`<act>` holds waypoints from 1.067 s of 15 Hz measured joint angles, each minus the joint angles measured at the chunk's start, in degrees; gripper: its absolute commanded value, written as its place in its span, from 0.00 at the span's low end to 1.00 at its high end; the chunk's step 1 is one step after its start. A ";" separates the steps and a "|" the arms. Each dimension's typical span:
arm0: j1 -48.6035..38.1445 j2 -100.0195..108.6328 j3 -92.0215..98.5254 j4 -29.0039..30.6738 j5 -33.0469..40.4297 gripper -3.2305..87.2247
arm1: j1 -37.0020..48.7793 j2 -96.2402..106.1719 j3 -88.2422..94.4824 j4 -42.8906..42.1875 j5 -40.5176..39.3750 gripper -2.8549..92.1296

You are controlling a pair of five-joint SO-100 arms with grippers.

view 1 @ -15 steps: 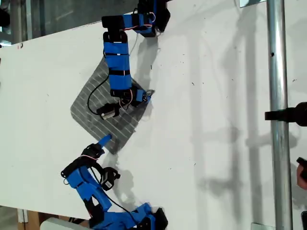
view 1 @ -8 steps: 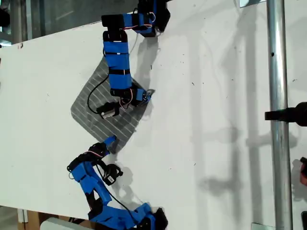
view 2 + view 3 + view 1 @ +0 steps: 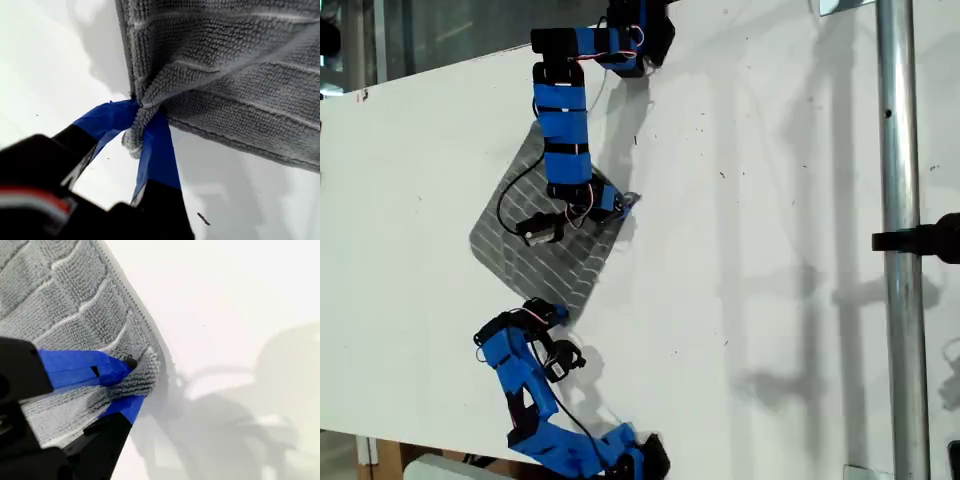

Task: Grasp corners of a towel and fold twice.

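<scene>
Grey striped towel [image 3: 548, 235] is lying flat as a diamond on the white table [image 3: 770, 250], toward the exterior view's left. My first gripper [image 3: 141, 131] is pinching one corner [image 3: 134, 140], its blue jaws pressed onto the bunched tip. My second gripper [image 3: 131, 382] is likewise clamping a corner [image 3: 147, 371], fabric puckering between the jaws. Which arm is which in the exterior view is hard to settle; one gripper [image 3: 552, 313] is sitting at the diamond's lower tip, the other [image 3: 620, 203] at the tip toward that view's right. Both held corners are bounding one edge of the cloth, so the rest of the towel is lying away from both claws, toward the exterior view's upper left; the fold would likely carry that edge across. No containers are showing.
</scene>
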 measured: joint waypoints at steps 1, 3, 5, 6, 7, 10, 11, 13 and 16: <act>1.58 0.79 0.00 1.23 -0.88 0.02 | -0.09 0.79 0.88 0.00 0.09 0.03; 5.54 4.22 0.88 4.75 -4.31 0.02 | -1.14 5.36 4.04 0.35 2.02 0.03; 11.78 11.51 6.94 5.80 -11.07 0.02 | -5.45 12.39 8.00 1.23 5.19 0.03; 15.64 15.47 10.55 5.98 -15.03 0.02 | -8.70 15.64 9.32 1.49 7.65 0.03; 19.86 20.65 16.26 5.71 -19.51 0.02 | -12.66 18.02 9.40 1.41 10.55 0.03; 33.57 40.34 34.45 3.34 -33.57 0.02 | -23.47 18.98 8.70 -2.02 18.54 0.03; 37.35 46.41 39.90 2.55 -38.58 0.02 | -26.10 18.28 6.86 -2.90 20.74 0.03; 41.48 56.87 49.31 -0.79 -44.82 0.02 | -27.95 14.94 4.13 -3.87 22.85 0.03; 40.78 63.28 53.53 -4.39 -43.51 0.02 | -25.75 15.47 4.48 -1.14 22.94 0.03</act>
